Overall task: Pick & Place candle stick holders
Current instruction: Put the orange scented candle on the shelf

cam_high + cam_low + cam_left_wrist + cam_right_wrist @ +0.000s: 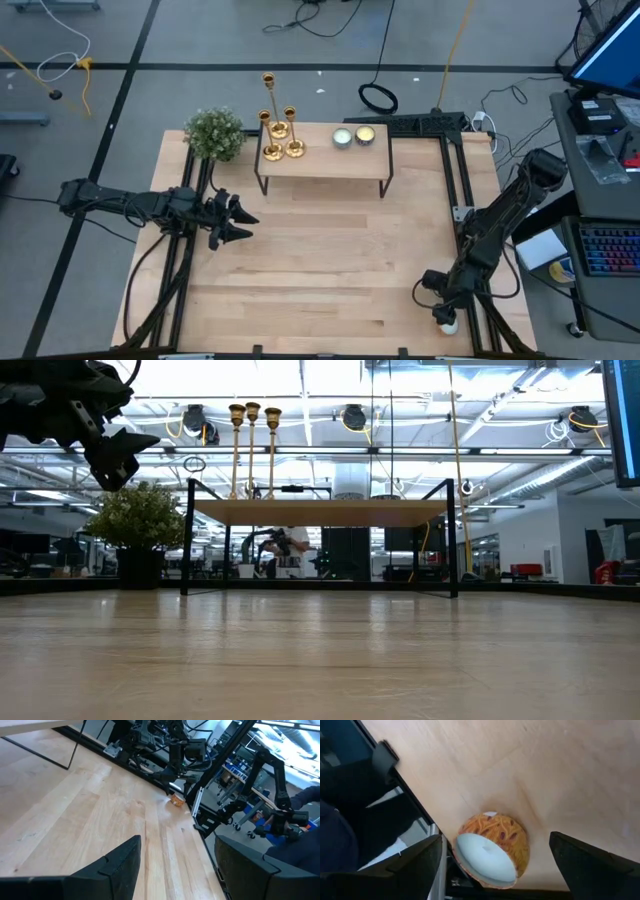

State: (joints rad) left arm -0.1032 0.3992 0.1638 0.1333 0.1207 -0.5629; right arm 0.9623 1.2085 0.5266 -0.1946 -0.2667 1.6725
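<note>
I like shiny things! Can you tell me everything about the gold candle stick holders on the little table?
The candle stick holders are three shiny gold sticks, metal by the look of them. Each has a thin stem, a round flared base and a small cup on top. They have different heights. All three stand upright, close together, at one end of the small raised table, near the leafy plant. Only the tabletop touches them; no gripper is near.

A: Floor? 
B: Grey floor [200, 40] w/ dark lines, cables [330, 20] lying abt.
A: Light?
B: Bright ceiling strips [330, 400]. Desk w/ keyboard [608, 250] & monitor [610, 50] at the right.
</note>
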